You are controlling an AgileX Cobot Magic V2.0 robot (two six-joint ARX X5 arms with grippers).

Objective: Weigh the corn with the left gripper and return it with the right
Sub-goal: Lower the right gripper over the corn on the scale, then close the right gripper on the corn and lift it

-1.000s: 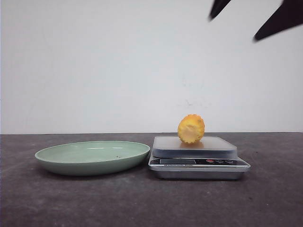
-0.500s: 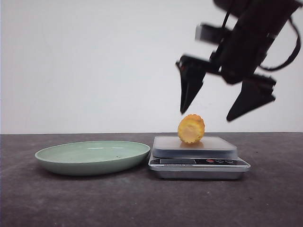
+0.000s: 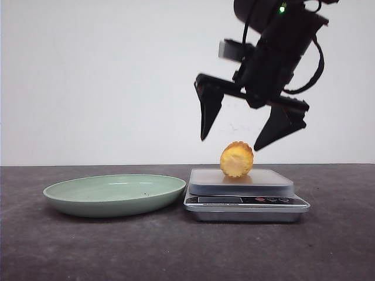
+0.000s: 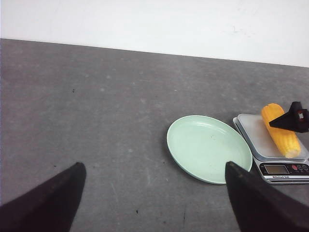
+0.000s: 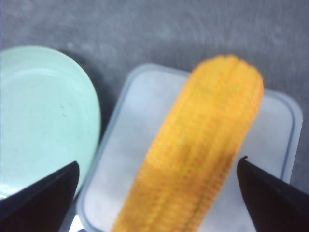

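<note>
One green plate [image 3: 114, 194] sits on the dark table [image 3: 176, 252] at the near left, and just to its right stands one kitchen scale [image 3: 246, 199], its edge close beside the plate's rim. One corn [image 3: 237, 159] lies on the scale's platform, its cut end facing near. Above it hangs the right gripper [image 3: 229, 143], jaws spread wide and holding nothing, a fingertip on either side just over the cob. The left gripper [image 4: 154, 193], seen only in its wrist view, is also spread and empty, well left of the plate.
</note>
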